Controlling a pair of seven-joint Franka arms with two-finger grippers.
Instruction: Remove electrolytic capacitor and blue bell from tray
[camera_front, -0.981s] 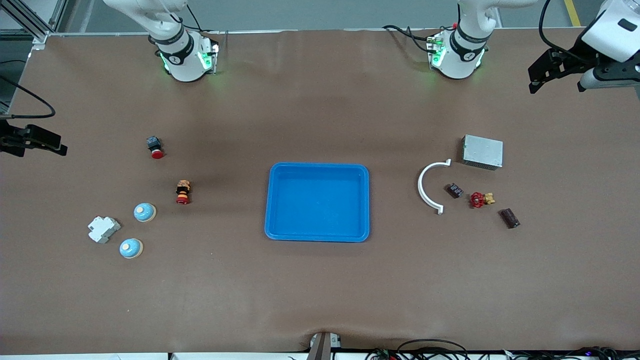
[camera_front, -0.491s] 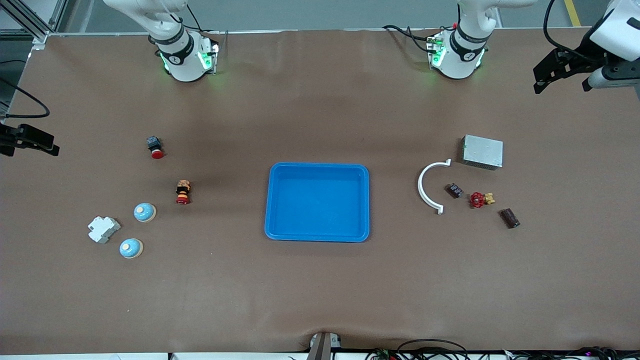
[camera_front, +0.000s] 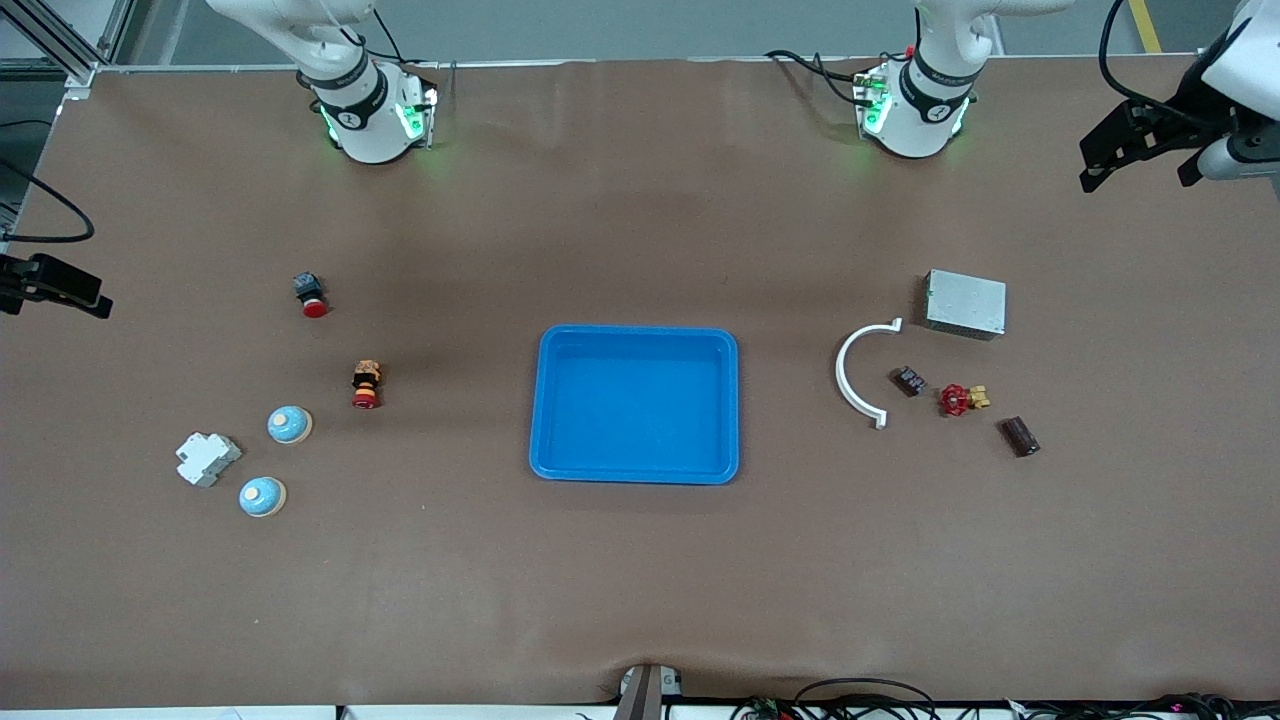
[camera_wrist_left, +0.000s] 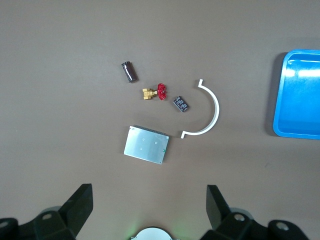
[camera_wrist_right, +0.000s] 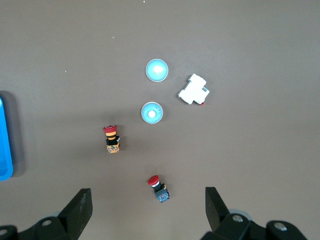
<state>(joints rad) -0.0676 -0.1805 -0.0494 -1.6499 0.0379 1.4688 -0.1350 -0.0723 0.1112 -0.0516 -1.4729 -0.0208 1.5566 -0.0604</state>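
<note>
You are viewing an empty tray (camera_front: 636, 404) at frame centre; the capacitor (camera_front: 1020, 436) and bells (camera_front: 289, 425) are lying outside on the counter. Left gripper (camera_front: 1135, 150) and right gripper (camera_front: 55, 285) are standing released; re-picking risks needless displacement.

We are seeing our left gripper (camera_wrist_left: 150, 207) hanging wide open over the table (camera_wrist_left: 60, 125), above a grey metal box (camera_wrist_left: 146, 144), white arc (camera_wrist_left: 210, 112), capacitor (camera_wrist_left: 129, 71), red valve (camera_wrist_left: 155, 93), with the tray (camera_wrist_left: 300, 95) lying apart.
</note>
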